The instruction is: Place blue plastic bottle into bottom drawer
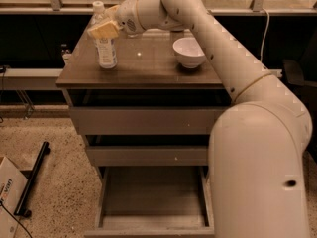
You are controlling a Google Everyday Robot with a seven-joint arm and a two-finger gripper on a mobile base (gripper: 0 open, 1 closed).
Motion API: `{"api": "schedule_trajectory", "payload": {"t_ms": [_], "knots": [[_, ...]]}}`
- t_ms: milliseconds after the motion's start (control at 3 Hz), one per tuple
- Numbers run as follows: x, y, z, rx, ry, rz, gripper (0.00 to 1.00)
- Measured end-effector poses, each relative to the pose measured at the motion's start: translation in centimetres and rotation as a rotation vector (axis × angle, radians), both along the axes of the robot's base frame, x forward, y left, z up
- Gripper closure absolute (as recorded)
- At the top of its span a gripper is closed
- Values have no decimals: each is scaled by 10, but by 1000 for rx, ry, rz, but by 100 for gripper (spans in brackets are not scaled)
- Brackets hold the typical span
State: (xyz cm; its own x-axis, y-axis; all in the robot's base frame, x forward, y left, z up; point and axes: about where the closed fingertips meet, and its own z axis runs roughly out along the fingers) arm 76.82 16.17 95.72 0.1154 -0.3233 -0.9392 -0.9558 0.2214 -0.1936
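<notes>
Camera view: blue plastic bottle [107, 51] stands upright on cabinet top [143, 68], upper left of frame, well left of white bowl [188, 52]. Gripper [104, 29] sits at the bottle's upper part, overlapping it below the cap; clenched or released, cannot tell. Bottom drawer [153, 202] pulled open at bottom centre. Cardboard box [7, 192] lower left on floor.

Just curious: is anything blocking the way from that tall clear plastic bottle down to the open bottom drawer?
Nothing visible does. The gripper is at the shoulder of the tall clear plastic bottle; the grey-brown bottom drawer stands open below.
</notes>
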Motion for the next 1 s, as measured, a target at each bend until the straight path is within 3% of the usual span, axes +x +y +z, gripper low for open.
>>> {"api": "schedule_trajectory", "payload": {"t_ms": [333, 667, 1000], "knots": [[-43, -19, 32, 13, -75, 27, 88], [-127, -39, 85, 30, -153, 58, 100], [-231, -48, 114, -12, -174, 113, 100]]}}
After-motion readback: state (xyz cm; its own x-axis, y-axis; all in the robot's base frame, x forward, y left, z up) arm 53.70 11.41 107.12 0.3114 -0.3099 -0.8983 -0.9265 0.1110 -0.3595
